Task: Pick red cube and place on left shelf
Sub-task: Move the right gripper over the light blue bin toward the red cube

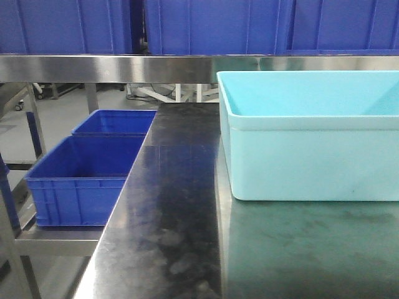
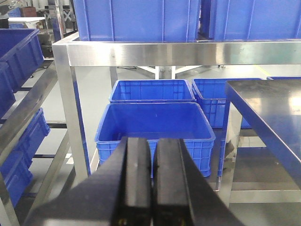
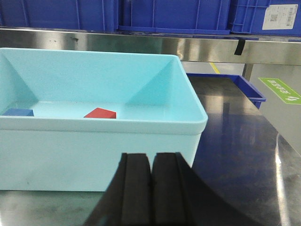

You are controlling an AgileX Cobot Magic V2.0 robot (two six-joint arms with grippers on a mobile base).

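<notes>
Bright even light, with glare on the left shelf (image 2: pixel 155 52).

Pretty sure this is a warehouse or factory floor: stainless-steel rack (image 2: pixel 141 52) at 12 o'clock stacked with big blue plastic crates (image 2: pixel 155 127), more crates at 9 o'clock, a steel worktable (image 1: pixel 174 218), green floor marking (image 3: pixel 280 89) around 2 o'clock.

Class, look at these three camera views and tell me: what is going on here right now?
Nothing is being handled yet. The red cube lies in the pale cyan tub on the dark table, with a blue block in there too. The right jaws are shut and empty, facing the tub's near wall. The left jaws, also shut and empty, face the steel shelf holding blue crates.
</notes>
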